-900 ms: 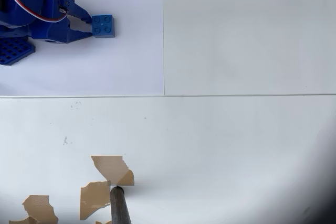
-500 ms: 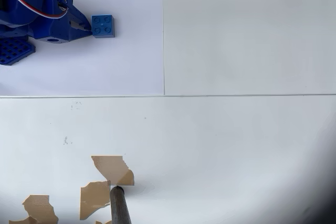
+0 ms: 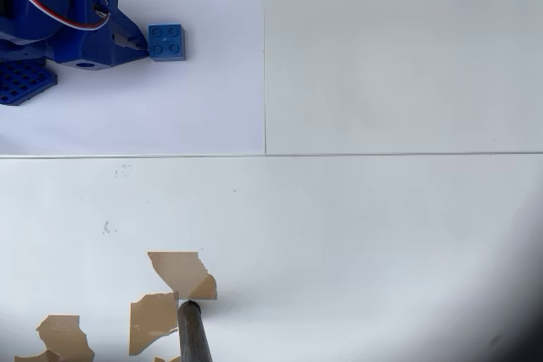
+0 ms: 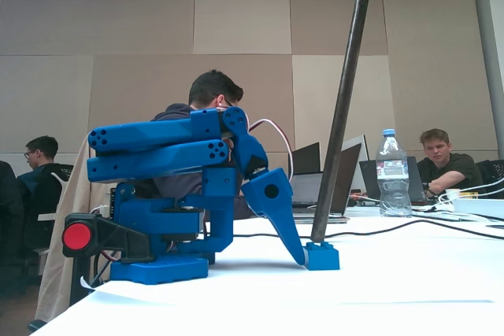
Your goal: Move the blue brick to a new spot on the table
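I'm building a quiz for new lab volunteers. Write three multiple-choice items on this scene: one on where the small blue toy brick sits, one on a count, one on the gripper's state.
1. In the overhead view, where is the small square blue plastic toy brick?
A. Upper left, on the paler sheet of the white table
B. Lower right corner
C. On the torn brown patches

2. How many round studs does the brick show?
A. Two
B. Four
C. Eight

3. How does the blue two-finger gripper stand?
A. Wide open around the brick
B. Lifting the brick
C. Closed, tips at the brick's left side

Answers:
1 A, the brick lies near the top left of the overhead view.
2 B, a two-by-two grid shows on top.
3 C, the fingers meet in one point beside the brick, which rests on the table in the fixed view.
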Motion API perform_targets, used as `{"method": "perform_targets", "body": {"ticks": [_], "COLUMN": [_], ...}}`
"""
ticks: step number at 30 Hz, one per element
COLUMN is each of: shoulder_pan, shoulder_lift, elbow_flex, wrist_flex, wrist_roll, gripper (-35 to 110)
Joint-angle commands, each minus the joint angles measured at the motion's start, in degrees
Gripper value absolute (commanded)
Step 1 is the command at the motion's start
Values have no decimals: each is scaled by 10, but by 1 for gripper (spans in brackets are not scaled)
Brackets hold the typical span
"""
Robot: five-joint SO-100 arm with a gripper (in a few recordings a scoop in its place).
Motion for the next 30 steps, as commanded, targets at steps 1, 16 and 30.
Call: {"method": "perform_targets", "body": {"ticks": [1,16,30], "shoulder_pan": [2,28,62], "shoulder_lift": [-5,-5,9], "elbow_flex": [18,18,-8], "wrist_flex": [3,4,31], "wrist_roll": [1,-21,-57], "gripper": [0,0,0]}}
